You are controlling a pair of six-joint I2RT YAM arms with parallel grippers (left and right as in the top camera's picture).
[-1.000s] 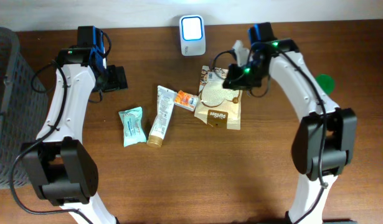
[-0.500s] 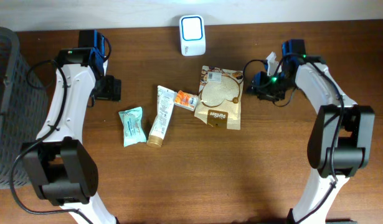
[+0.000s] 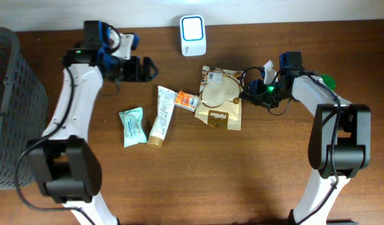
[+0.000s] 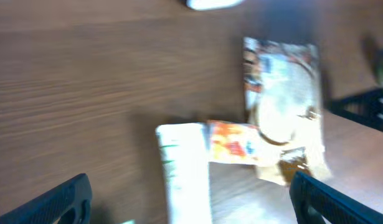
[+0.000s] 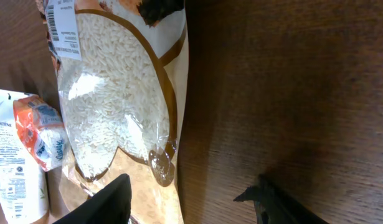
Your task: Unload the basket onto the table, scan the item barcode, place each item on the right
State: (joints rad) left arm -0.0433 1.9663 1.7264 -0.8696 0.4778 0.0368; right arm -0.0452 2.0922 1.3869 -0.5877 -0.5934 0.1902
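Bordering the rice bag (image 5: pixel 116 106), open tabletop (image 5: pixel 291 93).

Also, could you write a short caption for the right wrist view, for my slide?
Right gripper open at the edge of the rice bag, its barcode label facing up.

overhead looks down; both wrist cams close, share rice bag (image 5: pixel 116 106).
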